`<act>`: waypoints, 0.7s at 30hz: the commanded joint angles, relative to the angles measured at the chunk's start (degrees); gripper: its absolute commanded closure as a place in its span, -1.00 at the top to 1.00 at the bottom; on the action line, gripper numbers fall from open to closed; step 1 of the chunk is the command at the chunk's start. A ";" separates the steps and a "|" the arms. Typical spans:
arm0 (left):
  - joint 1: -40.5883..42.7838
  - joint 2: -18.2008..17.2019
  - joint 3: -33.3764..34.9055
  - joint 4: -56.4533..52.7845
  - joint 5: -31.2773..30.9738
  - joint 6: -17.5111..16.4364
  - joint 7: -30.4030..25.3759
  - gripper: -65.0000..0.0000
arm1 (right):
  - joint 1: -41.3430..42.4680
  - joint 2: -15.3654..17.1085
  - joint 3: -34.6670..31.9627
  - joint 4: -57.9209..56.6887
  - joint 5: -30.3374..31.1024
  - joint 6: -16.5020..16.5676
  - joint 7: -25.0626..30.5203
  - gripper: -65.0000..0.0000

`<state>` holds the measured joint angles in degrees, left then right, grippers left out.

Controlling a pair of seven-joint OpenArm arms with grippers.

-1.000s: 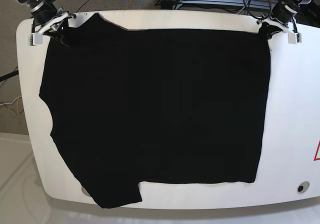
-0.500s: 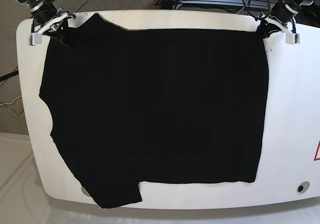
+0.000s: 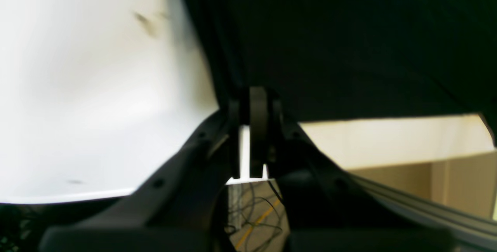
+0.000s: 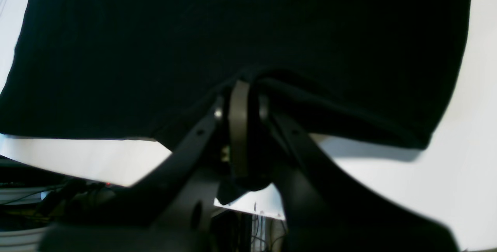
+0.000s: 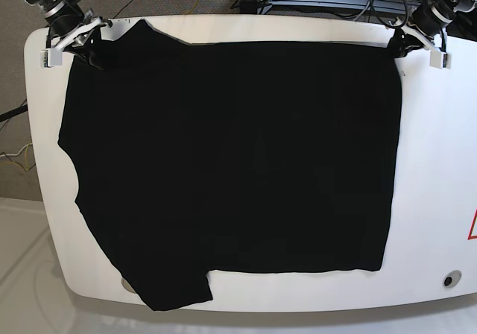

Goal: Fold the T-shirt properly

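The left hand [image 3: 258, 100] has its jaws pressed together on the edge of the black T-shirt [image 3: 349, 42]; in its wrist view the cloth runs straight into the pinch, with the white worktop [image 3: 97, 89] beside it. In the base view this left hand [image 5: 399, 45] sits at the far right corner of the garment, at the back edge of the worktop.

The right hand [image 4: 240, 96] is likewise clamped on the shirt, and the fabric [image 4: 233, 30] bunches into a small ridge just where the jaws meet. From the base view the right hand [image 5: 93, 47] holds the far left corner, beside the collar-like point of cloth near the back edge.

Between the two hands the T-shirt [image 5: 231, 162] lies spread flat over most of the white worktop [image 5: 440, 162]. One sleeve juts out on the left side, and another hangs slightly over the near edge at the lower left. A red triangular mark [image 5: 472, 226] shows at the worktop's right rim, with a small round fitting [image 5: 449, 279] near the front right corner.
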<state>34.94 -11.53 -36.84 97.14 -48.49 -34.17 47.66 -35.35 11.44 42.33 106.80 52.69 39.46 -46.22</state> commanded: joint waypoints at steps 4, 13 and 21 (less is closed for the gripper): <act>0.71 -1.56 -0.17 0.19 -0.81 0.08 -3.63 -0.59 | 0.70 0.96 0.52 0.54 0.31 0.54 1.53 -0.97; -1.06 -0.40 0.19 1.11 0.52 -0.22 -5.81 -0.73 | 3.27 1.17 0.77 1.16 -0.51 0.54 1.43 -0.96; -5.64 -0.24 0.18 1.03 -0.02 1.04 -2.47 -0.82 | 6.26 1.16 0.57 1.22 -0.69 0.54 0.82 -0.96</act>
<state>30.37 -10.94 -36.32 97.03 -47.20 -33.30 44.97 -29.74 11.77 42.44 106.83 50.81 39.48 -46.30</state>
